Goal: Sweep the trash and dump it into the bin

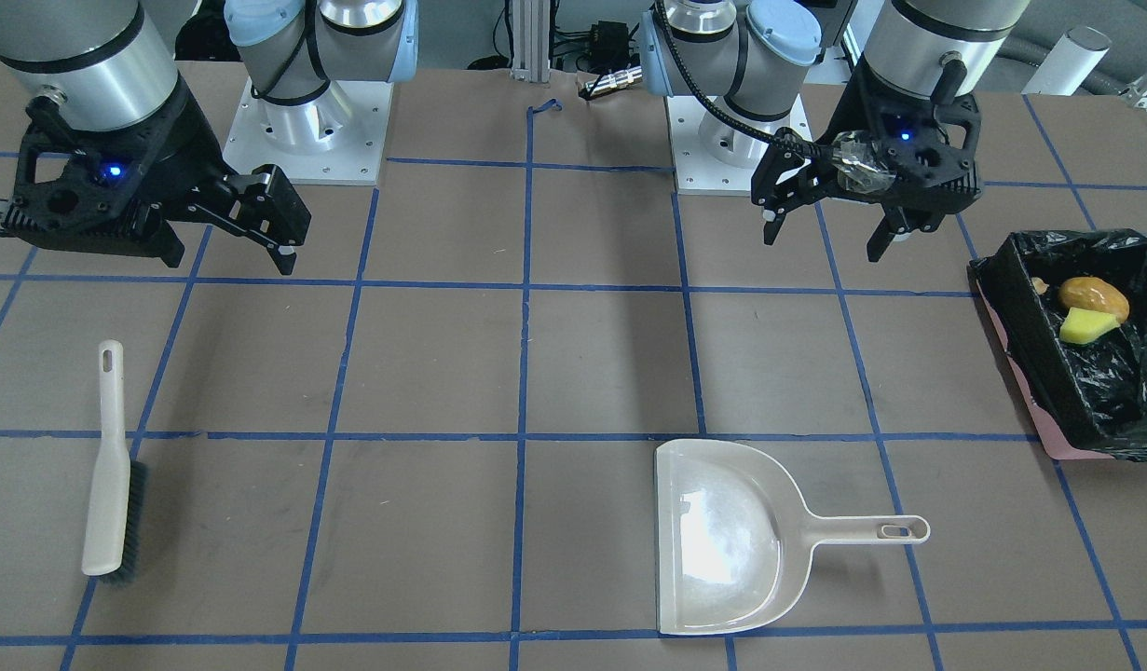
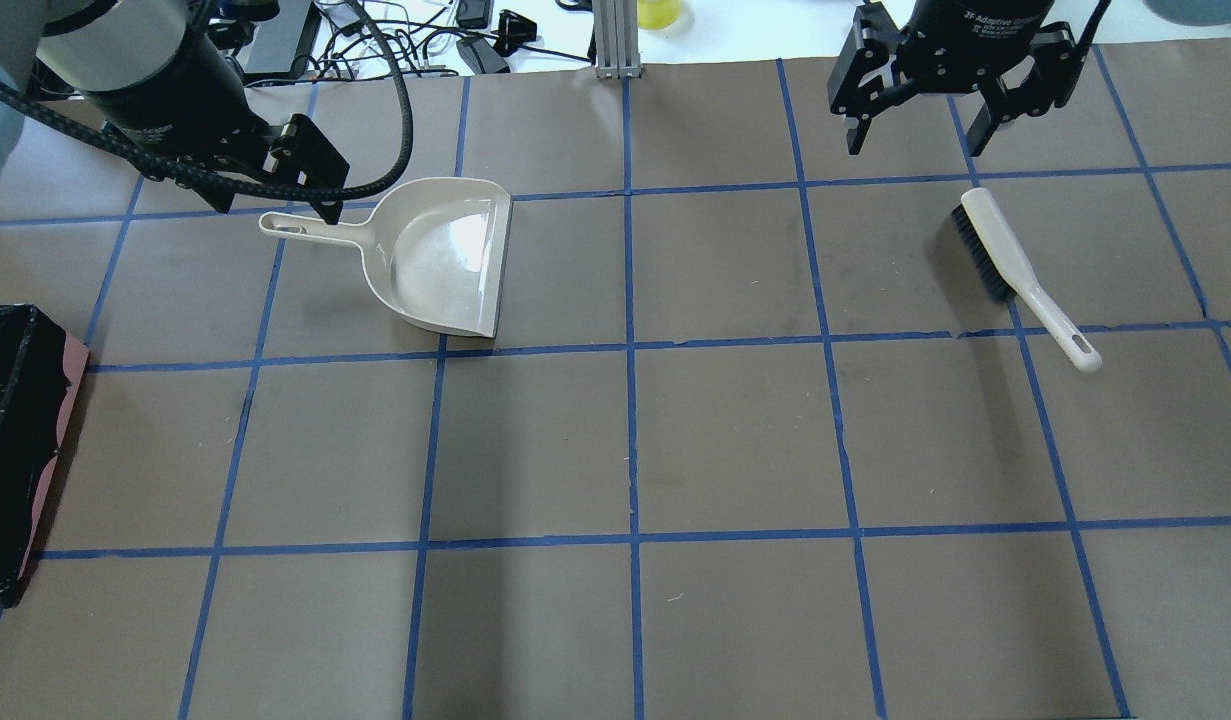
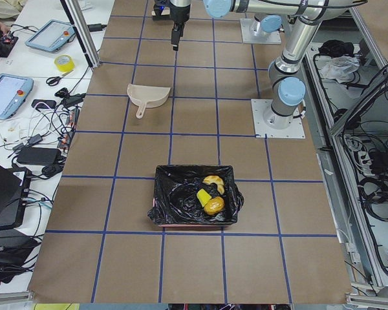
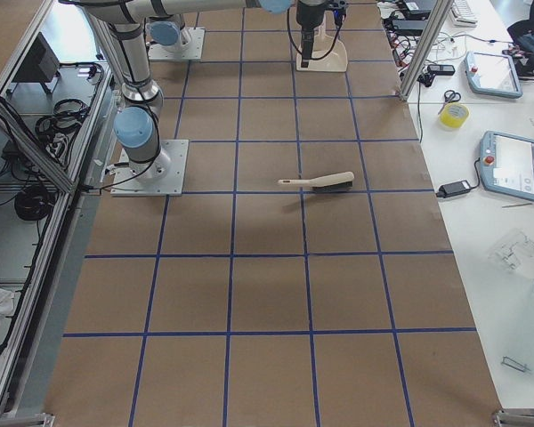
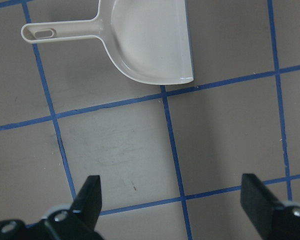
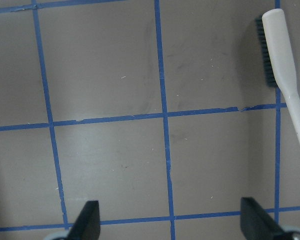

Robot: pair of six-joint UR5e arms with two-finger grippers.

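Glistening crinkly black bin, pink edge beneath

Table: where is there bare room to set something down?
Open table lies between the dustpan and the brush, and across the rows on the robot's side of both. It is crowded only in the bin, which holds trash.

Lettering on the right pincer seems to read "2F Adaptive".
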